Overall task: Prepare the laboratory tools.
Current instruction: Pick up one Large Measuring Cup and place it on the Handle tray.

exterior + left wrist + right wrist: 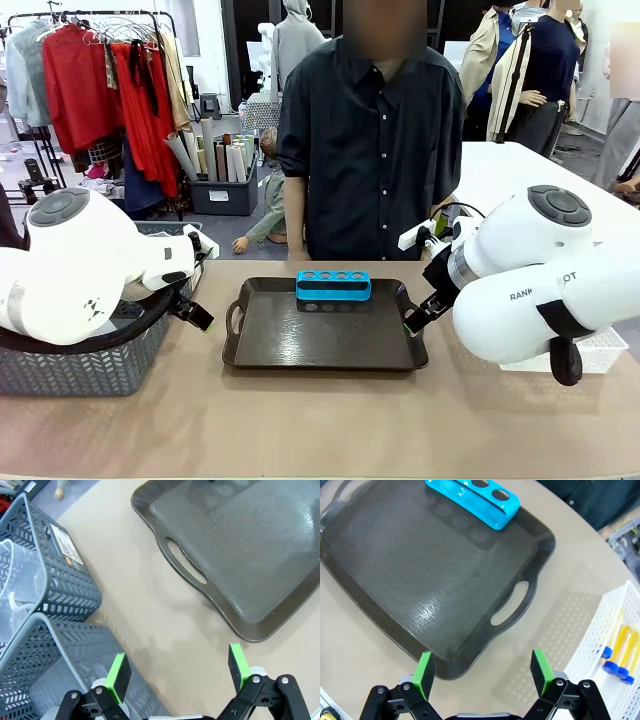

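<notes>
Right wrist view catches blue-capped amber tubes (619, 647) in a white basket (585, 667) right of the right gripper (482, 669), its fingers spread and empty, with the blue tube rack (475, 497) ahead, cropped. Left wrist view has a clear beaker (17, 585), half cut off, in a grey basket (70, 587) left of the left gripper (178, 669), its fingers released.

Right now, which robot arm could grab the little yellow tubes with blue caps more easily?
The right one, probably. The open right gripper hovers beside the white basket holding the tubes; the left gripper is by the grey baskets.
</notes>
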{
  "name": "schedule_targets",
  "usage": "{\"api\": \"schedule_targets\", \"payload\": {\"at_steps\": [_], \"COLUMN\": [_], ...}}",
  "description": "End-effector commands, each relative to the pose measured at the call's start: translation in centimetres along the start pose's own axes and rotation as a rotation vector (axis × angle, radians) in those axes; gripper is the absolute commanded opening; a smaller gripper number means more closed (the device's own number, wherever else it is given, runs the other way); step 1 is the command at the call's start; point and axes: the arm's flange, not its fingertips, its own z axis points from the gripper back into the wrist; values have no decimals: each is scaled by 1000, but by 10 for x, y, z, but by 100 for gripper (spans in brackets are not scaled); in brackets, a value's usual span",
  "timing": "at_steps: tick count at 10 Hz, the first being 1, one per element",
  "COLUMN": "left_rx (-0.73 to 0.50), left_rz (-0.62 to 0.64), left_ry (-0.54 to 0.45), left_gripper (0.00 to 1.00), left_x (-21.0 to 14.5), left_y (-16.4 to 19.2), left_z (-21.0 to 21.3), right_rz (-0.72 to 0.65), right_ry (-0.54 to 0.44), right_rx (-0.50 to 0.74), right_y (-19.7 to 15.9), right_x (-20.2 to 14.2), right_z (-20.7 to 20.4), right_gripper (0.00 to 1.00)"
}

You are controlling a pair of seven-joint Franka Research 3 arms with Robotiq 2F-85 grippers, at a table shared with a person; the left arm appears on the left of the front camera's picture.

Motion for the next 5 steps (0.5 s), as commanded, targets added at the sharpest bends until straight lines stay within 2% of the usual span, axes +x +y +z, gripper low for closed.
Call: {"api": "schedule_targets", "payload": {"at_steps": [1, 3, 5], "left_rx": [0, 0, -51], "left_rz": [0, 0, -15], "left_ry": [0, 0, 54], "left_gripper": [100, 100, 100], "left_x": [0, 0, 4], "left_y": [0, 0, -1], "left_z": [0, 0, 10], "right_rz": [-1, 0, -42], "right_ry": [0, 0, -7], "right_rx": [0, 0, 104], "right_y": [0, 0, 2], "right_x": [0, 0, 4], "right_z": [0, 0, 4], "right_gripper": [100, 100, 100]}}
